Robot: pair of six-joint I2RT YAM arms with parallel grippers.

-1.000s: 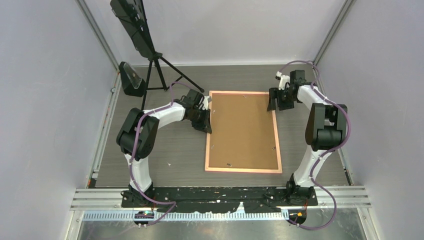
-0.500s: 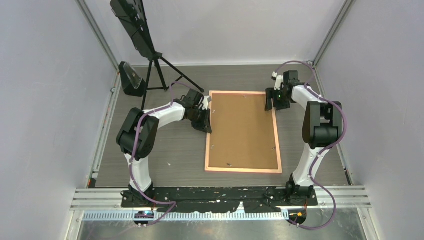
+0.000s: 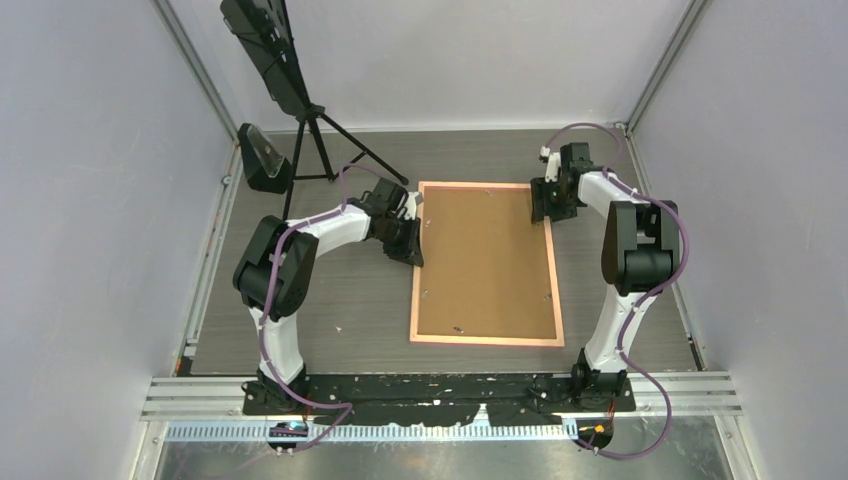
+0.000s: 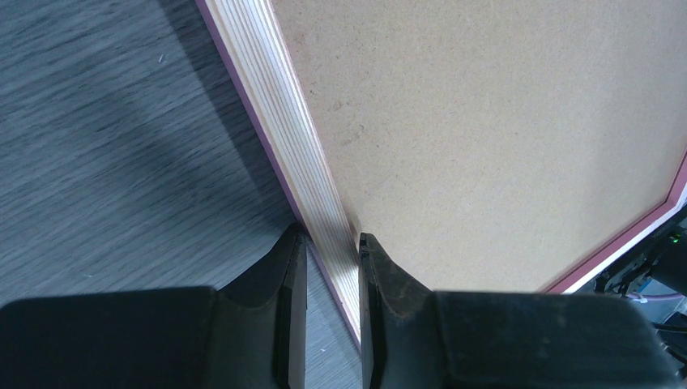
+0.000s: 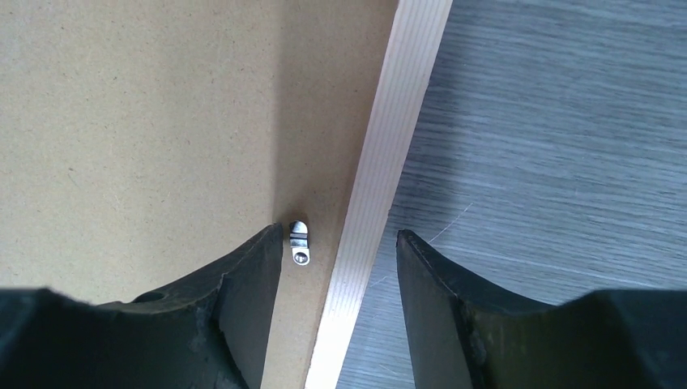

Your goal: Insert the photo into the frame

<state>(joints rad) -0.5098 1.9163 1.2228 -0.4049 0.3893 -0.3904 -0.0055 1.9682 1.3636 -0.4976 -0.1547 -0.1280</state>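
Pretty sure this is a lab test cell: plain pale walls (image 3: 90, 200) box in a wood-grain table (image 3: 330, 290), tripod (image 3: 311, 112) at the table's far-left corner, metal rail (image 3: 690, 392) along its near edge.

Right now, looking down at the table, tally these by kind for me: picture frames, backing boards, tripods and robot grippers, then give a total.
frame: 1
backing board: 1
tripod: 1
grippers: 2, left gripper and right gripper
total: 5
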